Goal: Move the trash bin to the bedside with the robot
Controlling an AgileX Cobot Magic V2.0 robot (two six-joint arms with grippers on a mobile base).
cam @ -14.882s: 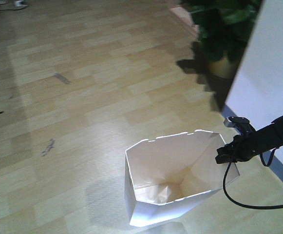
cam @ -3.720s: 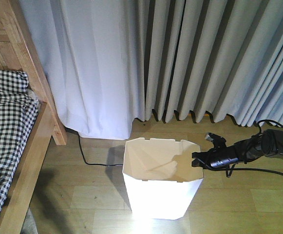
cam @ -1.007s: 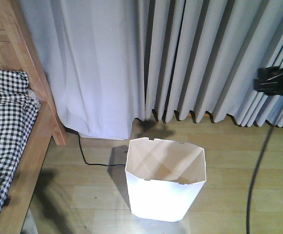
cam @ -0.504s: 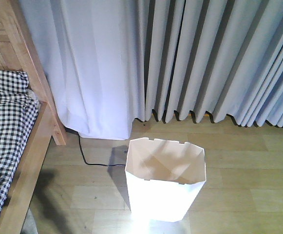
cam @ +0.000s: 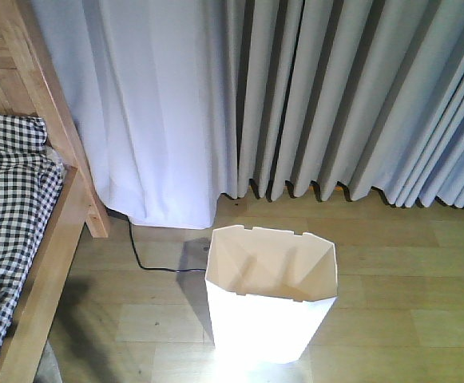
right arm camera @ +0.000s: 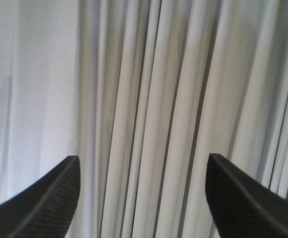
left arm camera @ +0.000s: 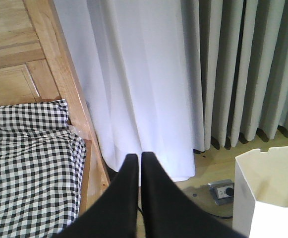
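Observation:
The white trash bin (cam: 270, 299) stands upright on the wooden floor, a little right of the bed (cam: 12, 231) with its light wooden frame and checkered bedding. In the left wrist view the bin (left arm camera: 267, 198) shows at the lower right and the bed (left arm camera: 29, 163) at the left. My left gripper (left arm camera: 139, 158) hangs above the floor between them, shut with nothing in it. My right gripper (right arm camera: 141, 166) is open, holds nothing and faces the grey curtain. No arm shows in the front view.
Grey and white curtains (cam: 311, 96) hang behind the bin. A black cable (cam: 148, 259) runs over the floor from under the white curtain. A floor socket (left arm camera: 221, 191) sits between bed and bin. The bed's corner post (cam: 52, 120) rises at the left.
The right arm let go of the bin's rim, rose to the upper right and left the front view. The bin stands where it was one second ago.

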